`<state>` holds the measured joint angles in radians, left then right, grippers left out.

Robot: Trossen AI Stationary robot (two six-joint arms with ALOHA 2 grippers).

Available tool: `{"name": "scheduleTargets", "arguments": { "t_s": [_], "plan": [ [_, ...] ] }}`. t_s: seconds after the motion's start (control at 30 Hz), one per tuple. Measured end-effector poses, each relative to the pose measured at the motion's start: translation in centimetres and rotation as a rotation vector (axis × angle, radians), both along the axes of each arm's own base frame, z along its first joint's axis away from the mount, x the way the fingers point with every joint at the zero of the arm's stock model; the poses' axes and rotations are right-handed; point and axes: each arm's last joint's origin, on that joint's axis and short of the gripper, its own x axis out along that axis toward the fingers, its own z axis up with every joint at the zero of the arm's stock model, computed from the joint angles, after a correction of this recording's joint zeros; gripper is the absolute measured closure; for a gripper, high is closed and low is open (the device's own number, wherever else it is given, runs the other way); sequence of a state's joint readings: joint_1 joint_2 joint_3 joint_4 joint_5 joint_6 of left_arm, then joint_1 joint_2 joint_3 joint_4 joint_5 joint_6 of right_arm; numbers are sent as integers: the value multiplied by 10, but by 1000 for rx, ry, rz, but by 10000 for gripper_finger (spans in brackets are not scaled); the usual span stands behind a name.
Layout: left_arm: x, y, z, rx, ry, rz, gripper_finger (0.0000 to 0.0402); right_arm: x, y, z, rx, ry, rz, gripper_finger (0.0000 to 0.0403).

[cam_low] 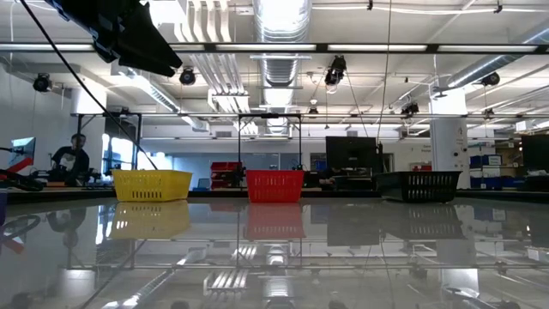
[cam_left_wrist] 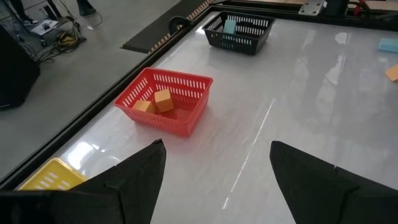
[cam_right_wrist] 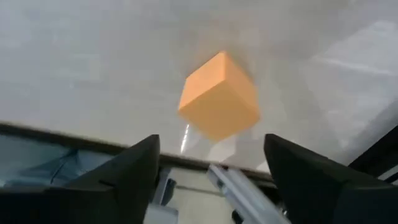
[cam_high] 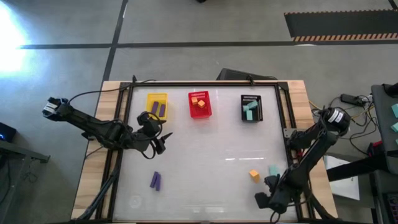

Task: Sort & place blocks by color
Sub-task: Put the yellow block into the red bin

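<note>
An orange cube (cam_right_wrist: 219,96) rests on the white table just beyond my right gripper (cam_right_wrist: 211,146), which is open near the table's front right (cam_high: 264,194). In the high view the orange cube (cam_high: 254,175) has a teal block (cam_high: 273,170) beside it on its right. Two purple blocks (cam_high: 155,180) lie side by side at the front left. My left gripper (cam_left_wrist: 217,149) hangs open over the table near the yellow basket (cam_high: 157,106), nothing between its fingers.
Three baskets stand in a row at the far side. The yellow basket holds purple blocks, the red basket (cam_high: 200,104) orange blocks (cam_left_wrist: 155,102), and the black basket (cam_high: 251,107) teal blocks. The table's metal front rail (cam_right_wrist: 236,186) runs close under my right gripper.
</note>
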<state>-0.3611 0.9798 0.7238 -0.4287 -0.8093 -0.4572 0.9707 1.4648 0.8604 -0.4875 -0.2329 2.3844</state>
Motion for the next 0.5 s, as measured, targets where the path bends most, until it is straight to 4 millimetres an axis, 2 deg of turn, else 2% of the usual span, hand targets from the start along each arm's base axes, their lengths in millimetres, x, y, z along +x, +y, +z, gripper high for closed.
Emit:
{"name": "scheduleTargets", "arguments": {
  "t_s": [0.23, 0.5],
  "plan": [
    [0, 0, -1, 1, 2, 0, 130, 3, -2, -13, -106, -24, -29, 104],
    [0, 0, -2, 1, 5, 0, 130, 9, -2, -23, -130, -11, -47, 141]
  ]
}}
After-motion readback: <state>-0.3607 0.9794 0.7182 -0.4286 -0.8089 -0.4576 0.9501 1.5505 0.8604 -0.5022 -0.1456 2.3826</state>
